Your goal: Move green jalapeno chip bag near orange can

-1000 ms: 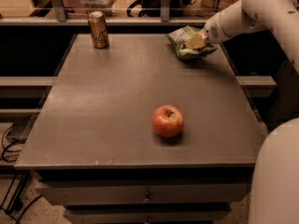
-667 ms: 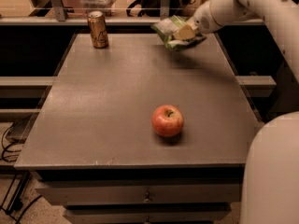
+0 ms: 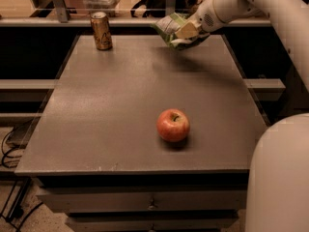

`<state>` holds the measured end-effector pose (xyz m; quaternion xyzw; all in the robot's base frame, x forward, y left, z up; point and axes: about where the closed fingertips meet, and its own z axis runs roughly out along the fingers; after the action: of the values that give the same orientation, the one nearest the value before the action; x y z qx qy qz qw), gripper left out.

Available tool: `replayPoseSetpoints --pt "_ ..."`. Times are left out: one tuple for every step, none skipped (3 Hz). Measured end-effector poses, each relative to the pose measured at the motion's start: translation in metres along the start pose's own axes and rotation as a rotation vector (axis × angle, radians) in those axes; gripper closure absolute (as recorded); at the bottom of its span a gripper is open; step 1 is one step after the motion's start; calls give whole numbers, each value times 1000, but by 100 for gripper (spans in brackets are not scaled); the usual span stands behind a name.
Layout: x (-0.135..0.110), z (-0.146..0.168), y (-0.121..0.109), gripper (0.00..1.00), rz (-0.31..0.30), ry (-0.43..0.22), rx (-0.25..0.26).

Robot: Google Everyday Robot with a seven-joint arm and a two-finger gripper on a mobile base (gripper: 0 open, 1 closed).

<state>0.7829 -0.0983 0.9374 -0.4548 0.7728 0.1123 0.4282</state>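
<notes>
The green jalapeno chip bag [image 3: 173, 29] is a crinkly light-green bag held in the air above the far right part of the table [image 3: 120, 105]. My gripper [image 3: 186, 31] is shut on the bag, reaching in from the upper right on a white arm. The orange can [image 3: 101, 30] stands upright at the far left of the table, well to the left of the bag.
A red apple [image 3: 173, 125] sits on the table toward the front, right of centre. Part of my white arm [image 3: 280, 178] fills the lower right corner. A rail and shelf run behind the table's far edge. Cables lie on the floor at lower left.
My gripper has lifted the chip bag off the table and carried it leftward, toward the orange can. The can and apple have not moved.
</notes>
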Motion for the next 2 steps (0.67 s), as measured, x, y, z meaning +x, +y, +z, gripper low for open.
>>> replayPoseSetpoints --pt "1 4 2 100 4 3 -7" --pt "-11 26 21 100 18 -34 -48"
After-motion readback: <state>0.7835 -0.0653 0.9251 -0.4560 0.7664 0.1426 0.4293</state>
